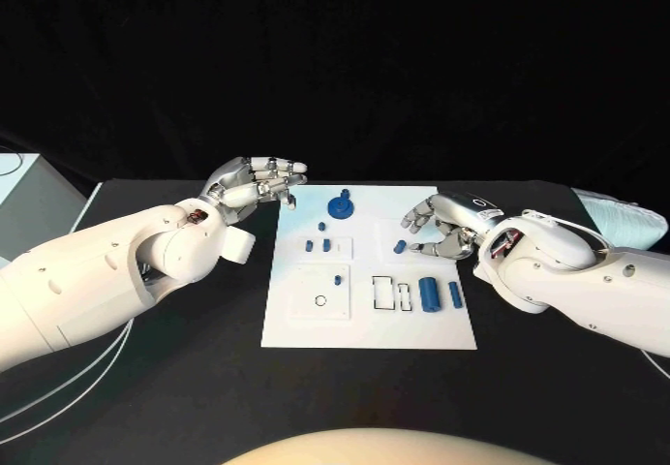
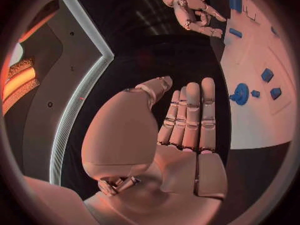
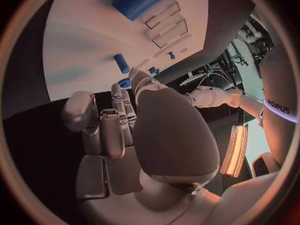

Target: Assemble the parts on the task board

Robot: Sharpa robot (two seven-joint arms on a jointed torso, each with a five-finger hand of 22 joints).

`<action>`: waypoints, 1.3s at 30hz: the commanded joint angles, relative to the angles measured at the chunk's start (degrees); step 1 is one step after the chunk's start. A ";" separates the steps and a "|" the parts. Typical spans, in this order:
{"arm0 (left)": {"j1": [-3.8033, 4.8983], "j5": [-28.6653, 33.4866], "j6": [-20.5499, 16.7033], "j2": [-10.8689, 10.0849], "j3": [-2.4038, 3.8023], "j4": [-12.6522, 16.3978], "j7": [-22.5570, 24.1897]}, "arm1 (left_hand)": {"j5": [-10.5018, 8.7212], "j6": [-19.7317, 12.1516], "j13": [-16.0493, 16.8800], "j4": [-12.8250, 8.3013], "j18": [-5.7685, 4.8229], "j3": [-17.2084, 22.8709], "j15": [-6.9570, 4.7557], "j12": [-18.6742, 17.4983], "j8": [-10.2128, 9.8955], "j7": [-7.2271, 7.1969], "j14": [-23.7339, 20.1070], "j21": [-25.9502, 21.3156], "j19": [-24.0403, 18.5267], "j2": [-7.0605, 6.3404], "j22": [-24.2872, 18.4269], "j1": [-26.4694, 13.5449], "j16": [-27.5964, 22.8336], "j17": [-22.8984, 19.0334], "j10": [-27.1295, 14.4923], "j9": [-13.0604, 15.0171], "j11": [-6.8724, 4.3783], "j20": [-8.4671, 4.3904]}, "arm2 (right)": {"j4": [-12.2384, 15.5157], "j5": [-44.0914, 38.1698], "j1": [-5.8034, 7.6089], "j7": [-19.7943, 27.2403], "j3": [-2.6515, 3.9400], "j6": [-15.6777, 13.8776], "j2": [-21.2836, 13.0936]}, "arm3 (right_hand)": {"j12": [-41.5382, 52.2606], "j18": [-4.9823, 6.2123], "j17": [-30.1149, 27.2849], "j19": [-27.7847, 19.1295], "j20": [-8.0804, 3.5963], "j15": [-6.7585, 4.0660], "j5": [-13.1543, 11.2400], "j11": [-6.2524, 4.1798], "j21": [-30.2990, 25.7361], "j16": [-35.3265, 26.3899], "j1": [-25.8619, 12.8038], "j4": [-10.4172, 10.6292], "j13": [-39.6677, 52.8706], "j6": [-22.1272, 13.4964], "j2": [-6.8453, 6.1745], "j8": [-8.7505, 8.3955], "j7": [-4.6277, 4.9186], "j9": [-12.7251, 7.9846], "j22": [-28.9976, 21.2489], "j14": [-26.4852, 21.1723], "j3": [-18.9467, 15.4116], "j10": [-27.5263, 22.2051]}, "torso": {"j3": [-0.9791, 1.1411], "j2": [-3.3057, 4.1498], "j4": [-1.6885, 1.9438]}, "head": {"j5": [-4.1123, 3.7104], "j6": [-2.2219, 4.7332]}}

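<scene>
I see the white task board [image 1: 366,325] in the middle of the black table [image 1: 196,387], blue parts [image 1: 432,294] on it. My left hand [image 1: 256,184] and right hand [image 1: 441,227] hold nothing, fingers loose.

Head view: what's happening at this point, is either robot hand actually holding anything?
Neither, as far as the views show. The left robot hand hovers open beside the far left corner of the task board, fingers straight. The right robot hand hangs over the board's right edge, fingers curled near a small blue part lying there. The round blue part and the large blue cylinder rest untouched on the board.
</scene>
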 commanded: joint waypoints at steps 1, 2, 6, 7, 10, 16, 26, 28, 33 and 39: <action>-0.06 0.31 0.73 0.09 0.06 0.05 0.85 | -0.31 -0.33 -0.06 -0.09 0.82 -0.34 0.42 0.16 -0.18 0.12 0.05 -0.28 0.51 -0.08 -0.06 -0.36 -0.18 -0.10 -0.29 -0.07 0.02 0.01 | -0.52 -3.20 0.12 -0.38 0.04 4.56 0.14 | -0.45 -1.08 0.09 0.09 0.18 -0.20 -0.13 -0.04 0.14 0.31 -0.37 0.16 0.11 0.18 -0.38 0.14 -0.49 -0.13 0.28 2.55 -1.16 -0.56 | -0.03 0.07 0.03 | 0.00 0.22; -0.07 0.31 0.74 0.09 0.06 0.04 0.85 | -0.30 -0.37 -0.06 -0.09 0.83 -0.35 0.42 0.16 -0.19 0.08 0.05 -0.32 0.52 -0.08 -0.08 -0.34 -0.17 -0.10 -0.34 -0.07 0.01 0.01 | -0.66 -3.55 0.13 -0.67 0.04 4.77 0.22 | -0.59 -1.06 0.03 0.05 0.17 -0.22 -0.19 -0.06 0.03 0.29 -0.48 0.19 0.13 0.17 -0.39 0.15 -0.67 -0.18 0.22 2.54 -1.62 -0.68 | -0.05 0.09 0.07 | 0.04 0.26; -0.08 0.31 0.82 0.14 0.06 0.01 0.86 | -0.30 -0.37 -0.06 -0.09 0.83 -0.35 0.42 0.16 -0.19 0.08 0.05 -0.32 0.52 -0.08 -0.08 -0.34 -0.17 -0.10 -0.34 -0.07 0.01 0.01 | -1.64 -5.10 0.17 -1.89 0.02 5.79 1.08 | -0.74 -1.11 0.20 0.17 0.15 -0.23 0.03 -0.06 0.23 0.37 -0.38 0.14 0.16 0.28 -0.27 0.22 -0.87 -0.21 0.45 2.57 -2.12 -0.81 | -0.03 0.13 0.12 | -0.16 0.33; -0.08 0.31 0.83 0.15 0.06 0.01 0.86 | -0.30 -0.37 -0.06 -0.09 0.83 -0.35 0.42 0.16 -0.19 0.08 0.05 -0.32 0.52 -0.08 -0.08 -0.34 -0.17 -0.10 -0.34 -0.07 0.01 0.01 | -1.91 -5.33 0.17 -2.11 -0.01 5.87 1.35 | -0.76 -1.13 0.30 0.22 0.14 -0.24 0.29 -0.08 0.32 0.41 -0.24 0.10 0.19 0.43 -0.10 0.30 -0.94 -0.21 0.56 2.60 -2.26 -0.75 | -0.03 0.12 0.19 | -0.18 0.27; -0.09 0.31 0.81 0.14 0.06 0.01 0.83 | -0.30 -0.37 -0.06 -0.09 0.83 -0.35 0.42 0.16 -0.19 0.08 0.05 -0.32 0.52 -0.08 -0.08 -0.34 -0.17 -0.10 -0.34 -0.07 0.01 0.01 | -2.62 -5.77 0.16 -2.59 -0.11 5.68 2.09 | -0.70 -1.15 0.48 0.30 0.09 -0.29 0.61 -0.15 0.42 0.50 0.36 -0.04 0.28 0.82 0.48 0.51 -0.85 -0.22 0.71 2.64 -2.14 -0.36 | -0.05 0.16 0.25 | 0.00 0.23; -0.09 0.31 0.72 0.13 0.06 0.00 0.71 | -0.29 -0.40 -0.07 -0.07 0.83 -0.36 0.41 0.16 -0.19 0.05 0.04 -0.36 0.55 -0.05 -0.11 -0.31 -0.16 -0.11 -0.41 -0.08 0.00 0.01 | -3.45 -5.99 0.15 -2.83 -0.23 5.18 3.34 | -0.59 -1.21 0.84 0.44 0.04 -0.35 0.80 -0.21 0.66 0.66 0.69 0.06 0.36 1.52 1.02 0.86 -0.68 -0.20 1.02 2.72 -1.71 0.30 | -0.14 0.13 0.25 | -0.05 0.15; -0.09 0.31 0.63 0.18 0.06 0.03 0.60 | -0.28 -0.39 -0.07 -0.05 0.84 -0.36 0.40 0.20 -0.17 0.04 0.06 -0.40 0.59 0.04 -0.15 -0.26 -0.14 -0.11 -0.45 -0.08 -0.01 0.01 | -4.41 -5.59 0.16 -3.36 -0.49 6.40 5.13 | -0.57 -1.18 0.80 0.46 -0.02 -0.41 1.02 -0.25 0.55 0.68 0.54 0.34 0.37 1.98 1.58 1.07 -0.66 -0.23 1.01 2.71 -1.15 0.81 | -0.09 0.06 0.13 | 0.30 -0.01; -0.09 0.31 0.60 0.17 0.06 0.03 0.58 | -0.28 -0.39 -0.07 -0.05 0.84 -0.36 0.40 0.20 -0.17 0.04 0.06 -0.40 0.59 0.04 -0.15 -0.26 -0.14 -0.11 -0.45 -0.08 -0.01 0.01 | -4.54 -5.54 0.16 -3.40 -0.55 6.62 5.37 | -0.53 -1.18 0.80 0.48 -0.04 -0.43 1.02 -0.28 0.54 0.69 0.34 0.44 0.39 2.14 1.83 1.13 -0.67 -0.25 1.03 2.72 -0.92 1.08 | -0.08 0.05 0.10 | 0.37 -0.08; -0.09 0.31 0.54 0.17 0.06 0.04 0.52 | -0.28 -0.39 -0.07 -0.05 0.84 -0.36 0.40 0.20 -0.17 0.04 0.06 -0.40 0.59 0.04 -0.15 -0.26 -0.14 -0.11 -0.45 -0.08 -0.01 0.01 | -4.82 -5.47 0.16 -3.49 -0.70 7.04 6.00 | -0.20 -1.23 1.10 0.68 -0.19 -0.62 1.09 -0.51 0.74 0.84 -0.03 0.40 0.50 3.32 2.06 1.70 -0.80 -0.18 1.34 2.79 0.20 2.72 | -0.10 0.11 0.25 | 0.32 -0.12; -0.08 0.31 0.43 0.05 0.06 0.08 0.34 | -0.30 -0.52 -0.07 0.09 0.84 -0.48 0.40 0.27 -0.20 0.11 0.09 -0.50 0.69 0.06 -0.24 -0.34 -0.09 -0.11 -0.55 -0.10 0.02 0.02 | -4.94 -5.63 0.16 -3.81 -0.80 6.85 6.21 | -0.10 -1.34 1.28 0.98 -0.39 -0.82 1.38 -0.74 1.15 0.96 -0.05 0.29 0.60 5.23 1.90 2.68 -0.85 0.24 1.87 2.84 2.15 4.53 | -0.08 0.13 0.10 | 0.45 0.11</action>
